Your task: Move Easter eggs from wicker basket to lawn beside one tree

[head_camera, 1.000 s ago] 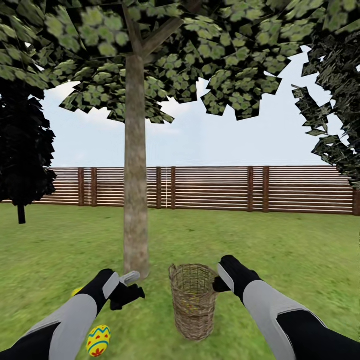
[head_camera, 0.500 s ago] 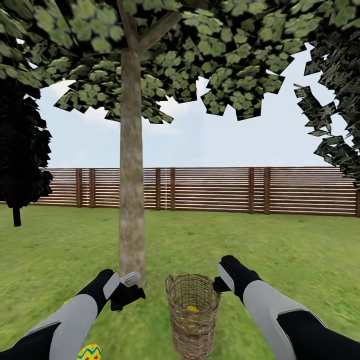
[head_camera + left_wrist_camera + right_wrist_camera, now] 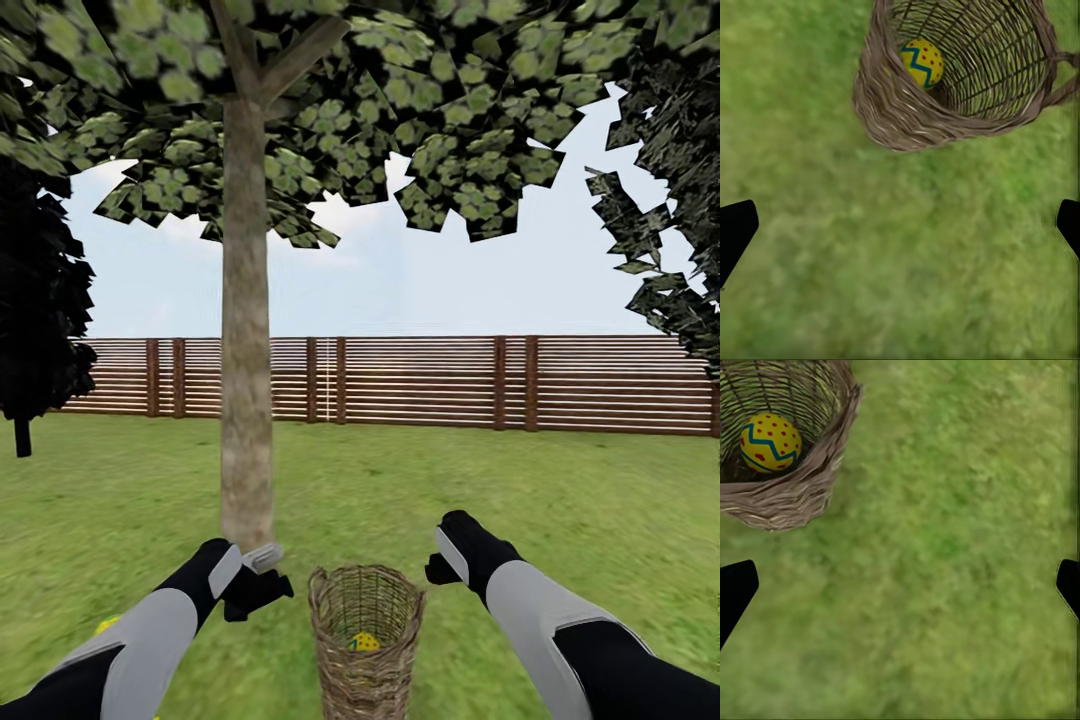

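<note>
Wicker basket (image 3: 366,640) upright on lawn (image 3: 560,500) between both arms, near tree (image 3: 246,400) trunk. 1 Easter egg (image 3: 770,442) inside. Left gripper (image 3: 900,225) and right gripper (image 3: 900,585) spread apart, apparently empty.

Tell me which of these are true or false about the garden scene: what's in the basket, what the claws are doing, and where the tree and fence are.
1. One egg lies inside the basket. True.
2. The left claw grips an egg. False: it is open and holds nothing.
3. The basket stands on the grass between the two arms. True.
4. The right claw is inside the basket. False: it is open above bare grass beside the basket.
5. The tree stands behind the fence. False: its trunk is in front of the fence.
</note>
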